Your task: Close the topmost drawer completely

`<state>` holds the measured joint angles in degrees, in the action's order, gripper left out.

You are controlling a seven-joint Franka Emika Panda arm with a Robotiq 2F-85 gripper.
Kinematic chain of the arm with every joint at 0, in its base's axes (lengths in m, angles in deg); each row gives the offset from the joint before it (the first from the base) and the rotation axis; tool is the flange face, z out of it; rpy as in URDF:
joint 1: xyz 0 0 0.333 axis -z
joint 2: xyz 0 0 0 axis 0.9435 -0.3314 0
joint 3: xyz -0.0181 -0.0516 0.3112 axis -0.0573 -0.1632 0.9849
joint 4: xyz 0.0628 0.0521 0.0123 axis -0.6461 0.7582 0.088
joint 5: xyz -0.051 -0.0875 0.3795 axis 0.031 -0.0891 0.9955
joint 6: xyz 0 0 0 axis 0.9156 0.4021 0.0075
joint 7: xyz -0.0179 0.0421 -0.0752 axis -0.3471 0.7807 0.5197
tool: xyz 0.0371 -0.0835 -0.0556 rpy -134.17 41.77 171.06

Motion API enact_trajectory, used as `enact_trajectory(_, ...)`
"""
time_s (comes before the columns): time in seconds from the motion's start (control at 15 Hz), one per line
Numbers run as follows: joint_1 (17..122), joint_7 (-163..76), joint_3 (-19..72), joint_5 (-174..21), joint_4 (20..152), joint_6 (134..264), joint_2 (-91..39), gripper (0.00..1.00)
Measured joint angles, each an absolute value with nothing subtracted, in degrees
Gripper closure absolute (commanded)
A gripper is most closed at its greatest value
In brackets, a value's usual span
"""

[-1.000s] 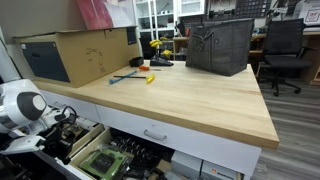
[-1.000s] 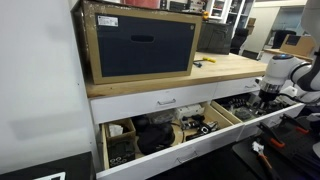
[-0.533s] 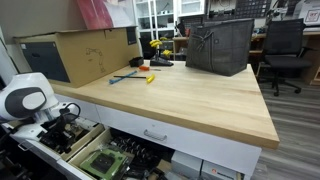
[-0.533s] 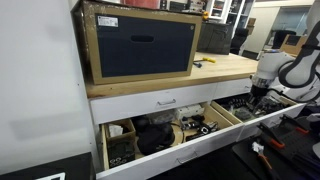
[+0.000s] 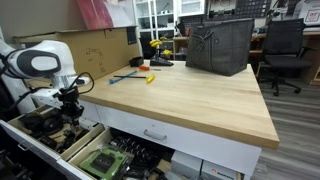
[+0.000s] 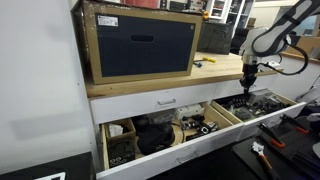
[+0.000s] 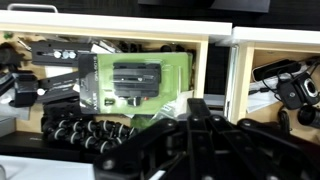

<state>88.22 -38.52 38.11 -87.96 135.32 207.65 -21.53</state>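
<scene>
**gripper at the desk's end, fingers shut**

Pointing down in both exterior views, over the clutter of the open lower drawer. In the wrist view only a dark blur of the gripper above a green item; it is shut, nothing seen in its grasp.

Directly under the wooden desktop sits the topmost drawer, white front and silver handle facing out, set well back of the lower drawer's front and well apart from the gripper. Unclear whether fully flush.

Free air off the desk's end. On the desktop, cardboard box and fabric tote bag.
</scene>
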Motion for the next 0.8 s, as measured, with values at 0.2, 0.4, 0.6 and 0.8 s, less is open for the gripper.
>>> enact_trajectory(0.2,84.67,-38.37,34.42,-87.60,127.50,195.11,-20.63,1.00)
enact_trajectory(0.4,81.23,-38.37,31.61,-87.05,120.71,186.32,-20.56,1.00)
enact_trajectory(0.6,79.04,-38.37,30.73,-85.57,116.04,180.33,-20.55,1.00)
enact_trajectory(0.8,77.73,-38.37,30.69,-84.14,112.64,175.66,-20.53,1.00)
